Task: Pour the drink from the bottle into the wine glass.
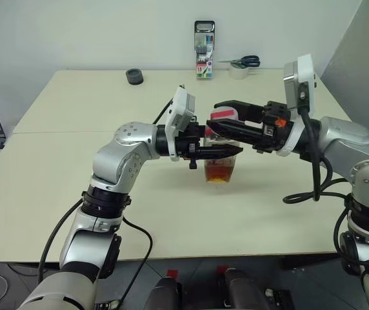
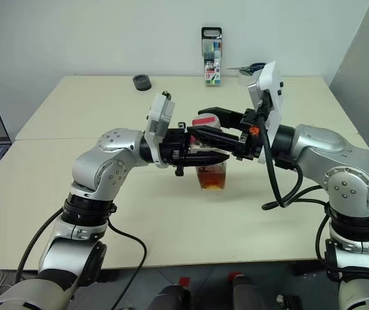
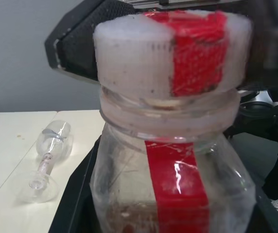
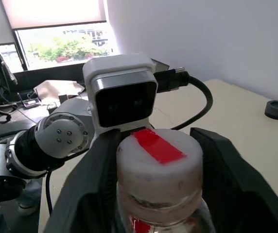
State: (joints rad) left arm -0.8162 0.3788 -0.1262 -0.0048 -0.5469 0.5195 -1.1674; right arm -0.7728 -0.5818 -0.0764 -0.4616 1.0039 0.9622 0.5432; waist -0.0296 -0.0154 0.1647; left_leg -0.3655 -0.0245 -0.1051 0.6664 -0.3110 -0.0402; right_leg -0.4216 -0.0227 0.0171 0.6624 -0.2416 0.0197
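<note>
Right wrist view is showing the right gripper (image 4: 156, 194), fingers apart, straddling the bottle's (image 3: 173, 189) cap (image 4: 158, 160) while the left gripper (image 1: 220, 152) is clamping the body above the surface (image 1: 75, 129); closing squarely before twisting seems wise.

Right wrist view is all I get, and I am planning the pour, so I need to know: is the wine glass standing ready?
Observer: No. The left wrist view shows the wine glass lying on its side on the table, beyond the bottle.
Operator: How much is there to pour?
Observer: In the head views, the amber drink fills only the lower part of the bottle.
Operator: What is holding the bottle?
Observer: The left gripper is shut on the bottle, just above the level of the drink.
</note>
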